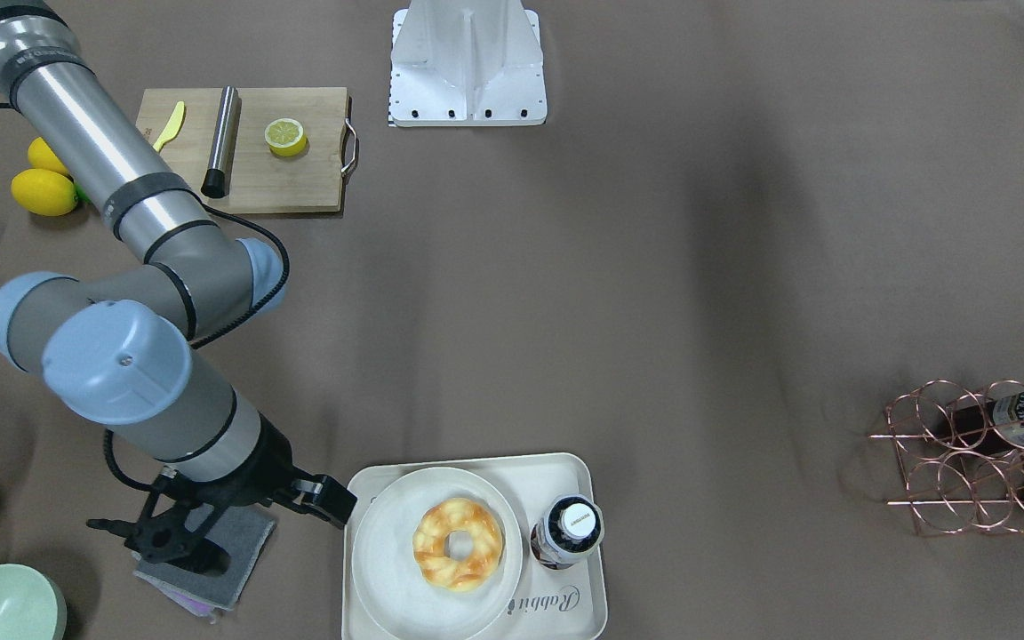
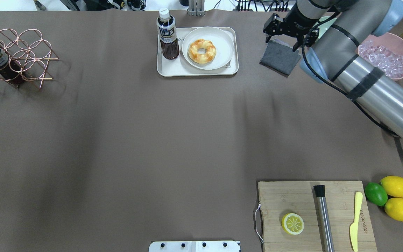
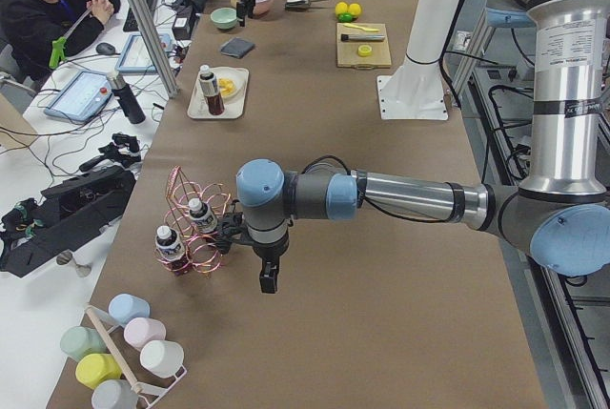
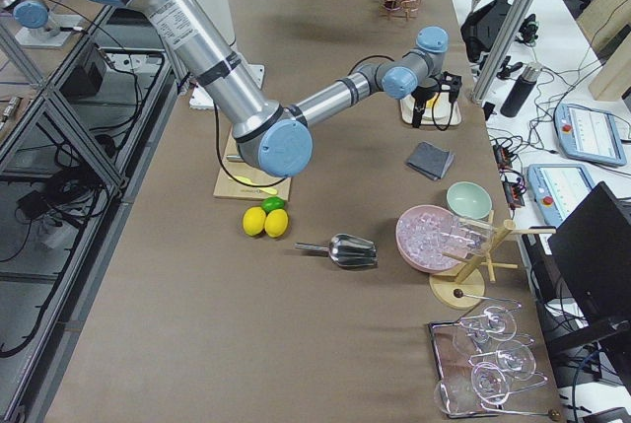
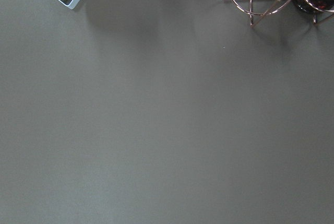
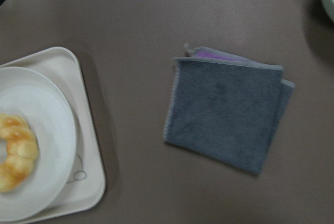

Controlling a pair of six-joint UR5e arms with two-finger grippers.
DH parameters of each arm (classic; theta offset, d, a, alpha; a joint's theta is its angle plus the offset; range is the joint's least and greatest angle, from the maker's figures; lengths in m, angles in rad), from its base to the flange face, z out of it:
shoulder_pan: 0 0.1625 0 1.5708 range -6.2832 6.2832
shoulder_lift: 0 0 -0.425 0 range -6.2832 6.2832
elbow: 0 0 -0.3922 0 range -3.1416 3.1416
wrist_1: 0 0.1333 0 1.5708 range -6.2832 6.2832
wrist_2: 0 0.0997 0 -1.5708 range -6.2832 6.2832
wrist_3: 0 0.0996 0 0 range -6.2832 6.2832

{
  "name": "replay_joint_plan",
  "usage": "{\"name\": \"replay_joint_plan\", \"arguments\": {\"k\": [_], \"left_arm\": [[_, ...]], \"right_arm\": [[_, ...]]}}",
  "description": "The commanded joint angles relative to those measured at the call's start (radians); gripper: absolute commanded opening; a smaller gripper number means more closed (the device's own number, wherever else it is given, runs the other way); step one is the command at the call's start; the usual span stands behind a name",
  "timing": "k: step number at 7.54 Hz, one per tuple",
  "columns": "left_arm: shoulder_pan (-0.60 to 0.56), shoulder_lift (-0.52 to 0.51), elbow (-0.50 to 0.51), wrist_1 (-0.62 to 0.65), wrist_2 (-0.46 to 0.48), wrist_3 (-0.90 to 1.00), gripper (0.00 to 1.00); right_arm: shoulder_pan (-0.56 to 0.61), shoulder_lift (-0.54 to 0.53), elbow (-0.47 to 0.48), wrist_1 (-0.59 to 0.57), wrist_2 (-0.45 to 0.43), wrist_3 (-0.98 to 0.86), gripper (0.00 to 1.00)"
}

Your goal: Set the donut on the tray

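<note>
Overhead exterior: donut (image 2: 202,51) on round plate (image 2: 222,45) in tray (image 2: 173,70), far side. Right gripper (image 2: 282,43) spread, empty, above grey cloth (image 2: 280,61). Left gripper (image 3: 268,280) jaws: cannot tell. Risk: sideways reach could shove plate, topple tea bottle (image 2: 168,35).

Brown table (image 2: 152,140): tray (image 2: 173,67), board (image 2: 292,197), cloth (image 2: 280,57), rack (image 2: 30,52)

Lit softly and evenly from overhead, neither dim nor harsh. Across the table (image 2: 135,140), broad faint shadow bands only, darkest centre left in the overhead view. Glare streaks along the right arm (image 1: 103,151) tube, upper left of the front view. Slightly soft in the right wrist view, most blurred at the left edge on the donut (image 6: 15,151). Dimmer, flat in the left wrist view.
</note>
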Motion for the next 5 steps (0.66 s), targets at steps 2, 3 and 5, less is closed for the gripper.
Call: {"name": "replay_joint_plan", "arguments": {"k": [2,3,5], "left_arm": [[0.001,0.000,-0.004,-0.003,-0.002,0.004,0.98],[0.001,-0.001,-0.002,-0.003,-0.002,0.004,0.98],[0.001,-0.001,0.003,-0.001,-0.002,0.007,0.98]], "right_arm": [[0.127,-0.431,0.376,-0.177,0.085,-0.354,1.00],[0.174,-0.516,0.396,-0.220,0.093,-0.496,1.00],[0.288,-0.704,0.413,-0.222,0.095,-0.785,1.00]]}}
